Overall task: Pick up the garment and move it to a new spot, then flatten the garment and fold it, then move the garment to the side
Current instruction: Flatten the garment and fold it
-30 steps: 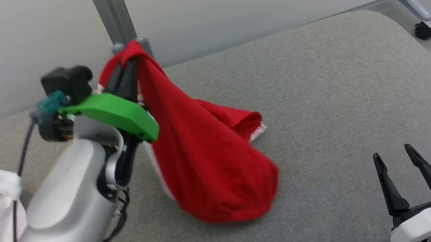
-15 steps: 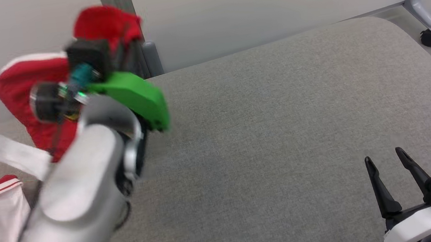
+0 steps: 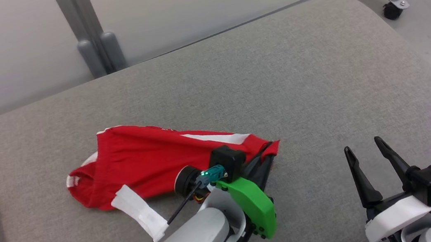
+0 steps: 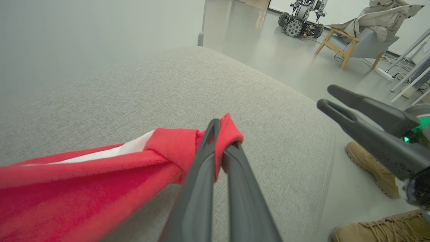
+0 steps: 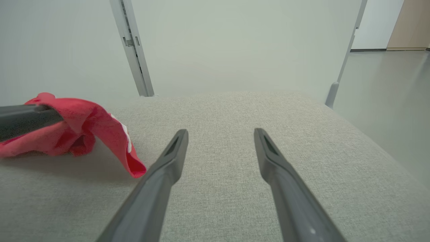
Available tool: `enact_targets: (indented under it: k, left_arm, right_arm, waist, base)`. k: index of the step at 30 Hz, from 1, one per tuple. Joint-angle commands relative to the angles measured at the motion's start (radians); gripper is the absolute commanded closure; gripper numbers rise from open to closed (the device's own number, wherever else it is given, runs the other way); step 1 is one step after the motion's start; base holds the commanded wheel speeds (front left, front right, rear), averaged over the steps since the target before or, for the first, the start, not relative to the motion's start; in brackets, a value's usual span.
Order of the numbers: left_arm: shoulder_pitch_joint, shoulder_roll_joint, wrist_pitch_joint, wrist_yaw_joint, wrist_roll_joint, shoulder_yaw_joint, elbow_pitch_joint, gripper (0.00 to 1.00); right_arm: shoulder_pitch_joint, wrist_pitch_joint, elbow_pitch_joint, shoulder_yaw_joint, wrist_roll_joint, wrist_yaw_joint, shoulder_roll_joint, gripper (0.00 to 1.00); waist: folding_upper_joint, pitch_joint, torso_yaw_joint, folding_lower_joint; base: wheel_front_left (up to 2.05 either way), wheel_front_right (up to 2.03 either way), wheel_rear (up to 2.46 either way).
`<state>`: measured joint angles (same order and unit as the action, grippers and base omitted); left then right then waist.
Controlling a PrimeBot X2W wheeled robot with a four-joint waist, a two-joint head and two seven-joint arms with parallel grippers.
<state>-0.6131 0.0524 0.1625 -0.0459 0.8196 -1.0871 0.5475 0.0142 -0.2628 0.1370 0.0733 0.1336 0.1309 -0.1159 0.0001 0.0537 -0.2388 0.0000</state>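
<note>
Red garment (image 3: 150, 163) lies stretched on the grey cushion (image 3: 276, 79), centre-left in the head view; we see its right end clamped in our left gripper (image 3: 267, 153). Our right gripper (image 3: 362, 145) sits lower right, fingers spread, empty, apart from the garment.

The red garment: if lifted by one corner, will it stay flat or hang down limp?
Probably floppy: the red garment lies creased and bunches where the left gripper pinches its corner. Likely light, since that small pinch holds the corner raised. Pushed, it would probably wrinkle rather than slide on the textured grey cushion.
</note>
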Motion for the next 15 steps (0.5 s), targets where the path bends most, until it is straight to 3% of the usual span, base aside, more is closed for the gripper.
enact_targets:
  k: [1,2,3,8,10,13,15]
  left_arm:
    - [-0.025,-0.001,0.035,0.001,0.032,-0.010,-0.021,0.88]
    - [-0.032,0.000,0.062,0.006,0.040,-0.029,-0.047,0.53]
    - [-0.032,0.000,0.076,0.016,0.060,-0.044,-0.070,0.00]
    - [-0.008,0.001,0.059,0.094,0.235,-0.149,-0.164,0.00]
    - [-0.023,0.001,0.026,0.110,0.252,-0.175,-0.175,0.00]
    - [-0.035,0.001,-0.001,0.093,0.252,-0.187,-0.172,0.00]
    - [-0.053,0.001,-0.002,0.052,0.251,-0.181,-0.162,0.00]
  right_arm:
    - [-0.009,-0.003,0.005,-0.006,0.008,0.000,0.000,0.00]
    - [-0.007,-0.003,0.007,-0.010,0.008,0.000,0.001,0.00]
    - [-0.005,-0.003,0.009,-0.014,0.008,0.000,0.003,0.00]
    - [-0.005,-0.003,0.009,-0.030,0.006,0.000,0.009,0.00]
    - [-0.005,-0.003,0.007,-0.038,0.006,0.000,0.012,0.00]
    - [0.001,-0.003,0.004,-0.049,0.003,0.000,0.016,0.00]
    - [0.010,-0.003,0.001,-0.060,0.002,0.000,0.018,0.00]
  waist:
    - [-0.0001,0.045,-0.045,0.0000]
    - [-0.0001,0.050,-0.050,0.0000]
    - [-0.0001,0.054,-0.053,0.0000]
    - [-0.0001,0.067,-0.063,0.0000]
    - [-0.0001,0.068,-0.059,0.0000]
    - [-0.0001,0.062,-0.053,0.0000]
    - [-0.0001,0.053,-0.046,0.0000]
  base:
    - [0.00,0.00,0.00]
    - [0.00,0.00,0.00]
    - [0.00,0.00,0.00]
    - [0.00,0.00,0.00]
    - [0.00,0.00,0.00]
    - [0.00,0.00,0.00]
    - [0.00,0.00,0.00]
